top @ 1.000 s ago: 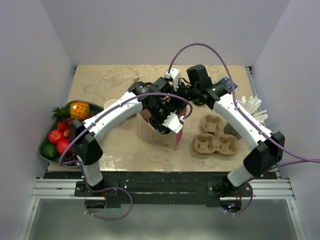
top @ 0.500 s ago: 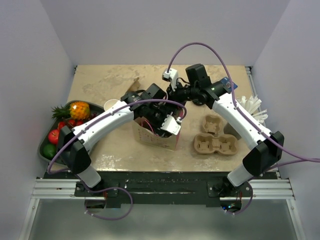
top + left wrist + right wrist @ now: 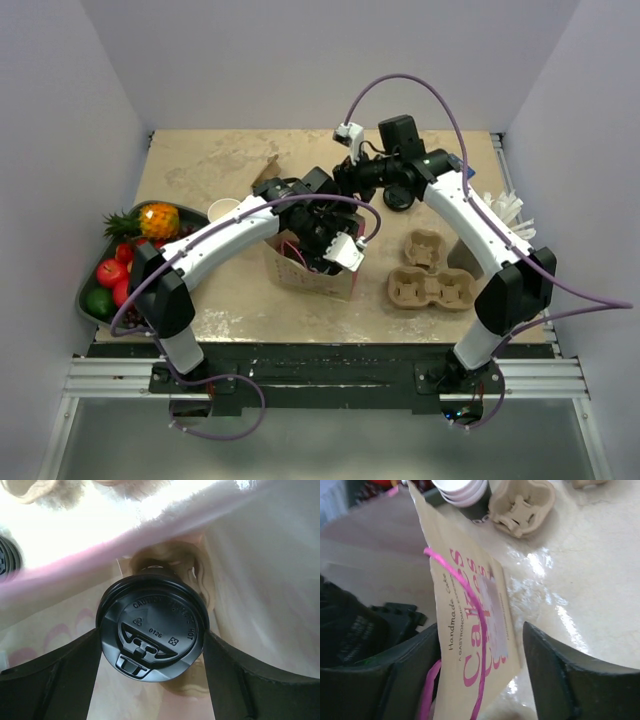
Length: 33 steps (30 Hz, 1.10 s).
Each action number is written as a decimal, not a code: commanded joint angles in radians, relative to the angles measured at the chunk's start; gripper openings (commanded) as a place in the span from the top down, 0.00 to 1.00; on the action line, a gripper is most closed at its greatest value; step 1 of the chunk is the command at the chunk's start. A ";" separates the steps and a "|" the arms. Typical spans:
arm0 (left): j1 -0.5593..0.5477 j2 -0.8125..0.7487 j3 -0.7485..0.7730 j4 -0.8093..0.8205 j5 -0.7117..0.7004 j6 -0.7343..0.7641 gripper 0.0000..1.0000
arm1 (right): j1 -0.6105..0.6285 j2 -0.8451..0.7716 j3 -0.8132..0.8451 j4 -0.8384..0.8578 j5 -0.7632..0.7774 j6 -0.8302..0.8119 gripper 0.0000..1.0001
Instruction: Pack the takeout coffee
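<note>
The takeout coffee [image 3: 152, 630] shows its round black lid in the left wrist view, low inside the paper bag [image 3: 250, 555]. My left gripper [image 3: 151, 636] is shut on it, one finger against each side just under the lid. From above, the left gripper [image 3: 312, 243] reaches down into the pink-printed bag [image 3: 325, 280], which hides the cup. My right gripper [image 3: 340, 183] hovers at the bag's back edge. In its own view the right gripper [image 3: 481, 630] is open, and the bag wall [image 3: 470, 600] with its pink handle stands between the jaws.
Two cardboard cup carriers [image 3: 430, 270] lie right of the bag. A loose black lid [image 3: 400, 197] sits behind them. Stacked lidless cups [image 3: 222, 210] stand left of the bag, beside a fruit tray [image 3: 88, 300]. White stirrers [image 3: 505, 215] stand at the right edge.
My right gripper has gone from shut to open, letting go of the bag wall, and its arm has shifted back. The left arm stays in the bag with the cup.
</note>
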 commanded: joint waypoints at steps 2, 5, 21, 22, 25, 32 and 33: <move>-0.003 0.023 0.057 0.004 0.015 0.048 0.69 | -0.049 -0.001 0.113 0.065 -0.178 0.130 0.21; -0.003 0.023 0.056 0.003 0.007 0.046 0.69 | -0.096 0.013 0.139 0.138 -0.311 0.237 0.01; -0.003 0.113 0.100 -0.051 0.019 0.045 0.67 | -0.211 0.045 0.228 0.599 -0.408 0.663 0.01; -0.003 0.116 0.102 -0.056 0.013 0.040 0.66 | -0.213 0.041 0.226 0.594 -0.399 0.654 0.01; -0.002 0.124 0.090 -0.056 0.007 0.033 0.63 | -0.213 0.033 0.208 0.585 -0.390 0.640 0.01; -0.003 0.113 0.044 -0.033 0.001 0.006 0.47 | -0.213 0.021 0.189 0.560 -0.375 0.617 0.01; -0.003 0.109 0.036 -0.031 -0.002 0.008 0.45 | -0.211 0.022 0.191 0.562 -0.375 0.612 0.01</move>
